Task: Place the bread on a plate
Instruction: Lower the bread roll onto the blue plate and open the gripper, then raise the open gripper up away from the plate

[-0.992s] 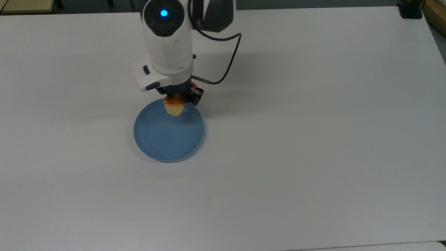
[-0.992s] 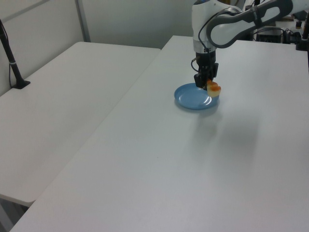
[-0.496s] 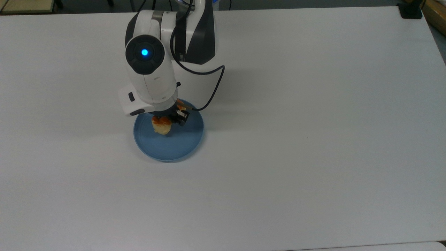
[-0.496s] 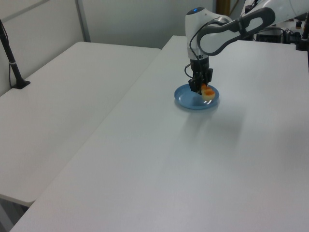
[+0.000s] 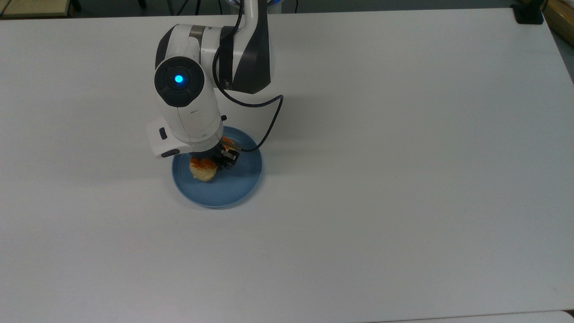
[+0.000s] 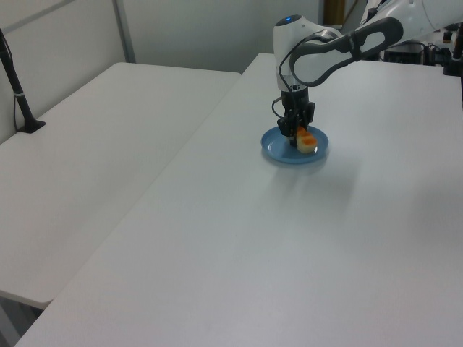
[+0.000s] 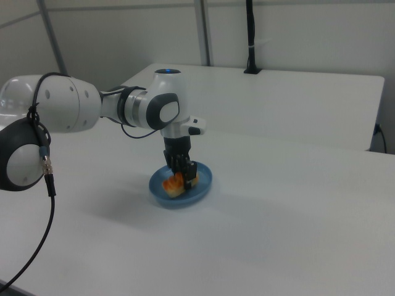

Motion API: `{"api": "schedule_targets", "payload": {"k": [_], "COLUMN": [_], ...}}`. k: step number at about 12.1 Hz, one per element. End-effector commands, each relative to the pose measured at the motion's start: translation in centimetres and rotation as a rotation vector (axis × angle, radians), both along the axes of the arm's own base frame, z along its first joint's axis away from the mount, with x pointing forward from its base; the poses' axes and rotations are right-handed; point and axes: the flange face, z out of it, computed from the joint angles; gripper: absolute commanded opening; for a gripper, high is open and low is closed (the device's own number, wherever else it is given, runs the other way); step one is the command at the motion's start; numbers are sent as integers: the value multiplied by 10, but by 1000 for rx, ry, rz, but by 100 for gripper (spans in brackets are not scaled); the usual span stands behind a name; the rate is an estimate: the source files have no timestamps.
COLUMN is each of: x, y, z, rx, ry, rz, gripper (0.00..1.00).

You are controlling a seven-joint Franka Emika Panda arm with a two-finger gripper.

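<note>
The round light-blue plate lies on the white table. Over its left part in the top view, my gripper is opening around the bread, a pale-yellow piece with an orange-brown glazed top. The bread is very low inside the plate's rim; whether it touches the plate floor I cannot tell. The white wrist hides the top of the bread in the top view.
The white table spreads wide around the plate. A second white table stands beside it in the left view. A black post is clamped at that table's far edge, and another black post rises in the right view.
The gripper has carried the bread from the plate's far rim to over the plate's left part in the top view, and it has come lower.
</note>
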Motion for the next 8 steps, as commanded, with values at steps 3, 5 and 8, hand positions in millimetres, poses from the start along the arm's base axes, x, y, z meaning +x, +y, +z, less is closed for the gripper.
{"api": "schedule_targets", "payload": {"k": [3,5,8], "x": [3,-10,-35], "y": [3,4,1], "z": [31,72,139], "rx": [-15,-15,-12], "ry": [-49,-88,-137], "rz": [3,4,-5], "gripper": [100,100,100]}}
